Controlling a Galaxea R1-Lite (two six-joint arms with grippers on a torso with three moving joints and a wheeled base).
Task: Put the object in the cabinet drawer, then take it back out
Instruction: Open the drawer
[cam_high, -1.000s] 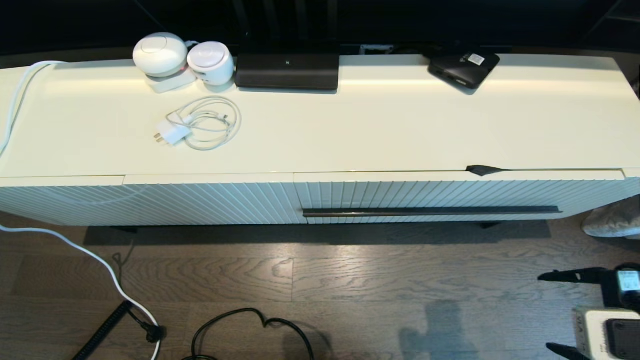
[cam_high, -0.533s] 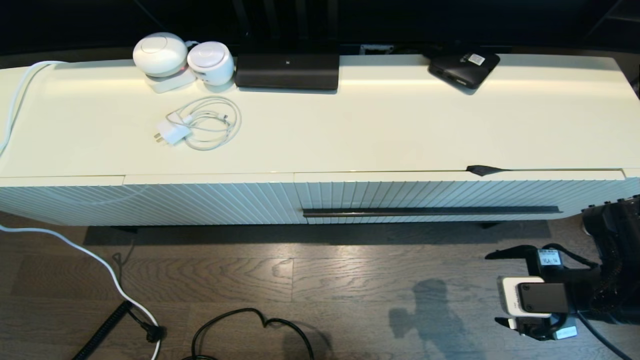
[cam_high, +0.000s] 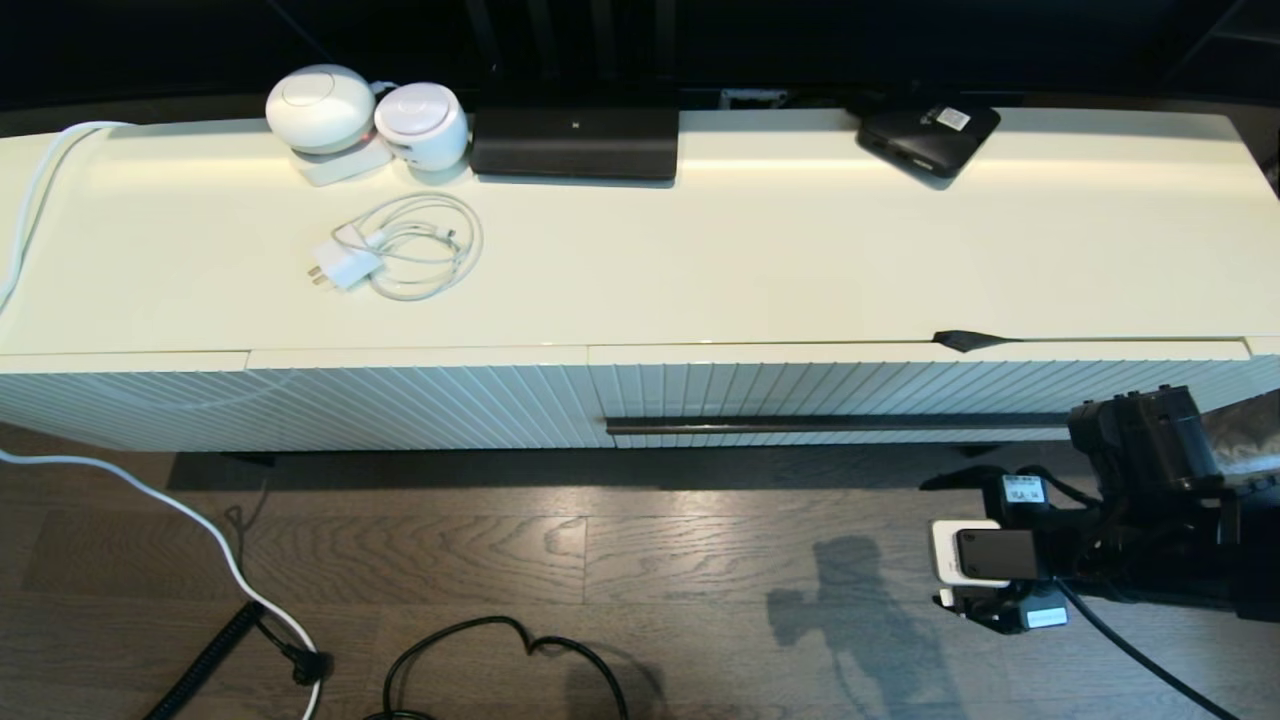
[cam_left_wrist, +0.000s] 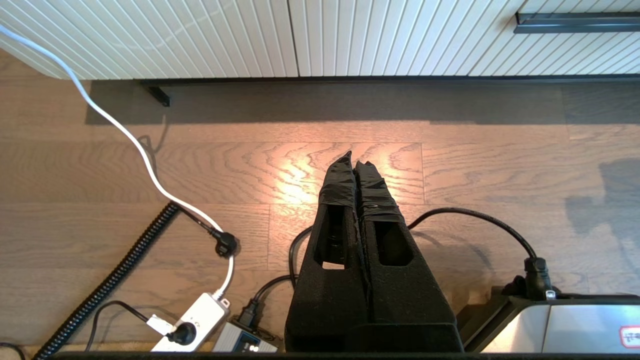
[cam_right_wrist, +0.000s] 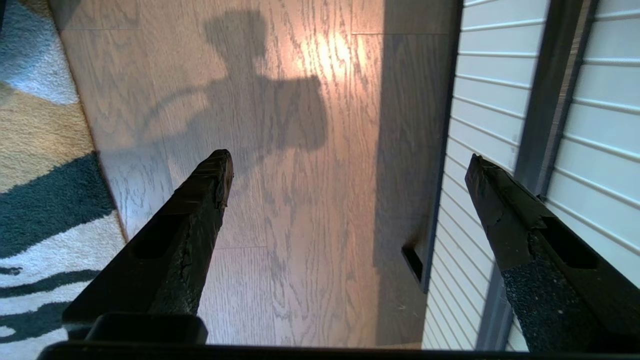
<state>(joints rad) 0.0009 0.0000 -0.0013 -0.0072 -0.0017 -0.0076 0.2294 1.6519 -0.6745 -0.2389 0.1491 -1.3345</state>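
The cabinet drawer (cam_high: 850, 390) is closed, its ribbed cream front carrying the long dark bar handle (cam_high: 850, 424). A small black strip (cam_high: 965, 341) pokes out of the seam along the drawer's top edge. The rest of the umbrella is hidden. My right gripper (cam_high: 932, 542) hangs open over the floor just in front of the handle's right end, turned sideways. In the right wrist view the right gripper (cam_right_wrist: 347, 160) holds nothing, and one finger (cam_right_wrist: 500, 210) lies close beside the handle (cam_right_wrist: 550, 100). My left gripper (cam_left_wrist: 356, 160) is shut and empty, parked high over the floor.
On the cabinet top lie a flat black box with a white sticker (cam_high: 928, 135), a black device (cam_high: 575, 140), two white round devices (cam_high: 320, 110) and a white charger with coiled cable (cam_high: 400, 250). Cables (cam_high: 230, 560) cross the floor. A rug (cam_right_wrist: 40, 200) lies to the left in the right wrist view.
My right arm has come in from the lower right corner, moving up and left toward the right end of the drawer handle. The drawer and the left arm have not moved.
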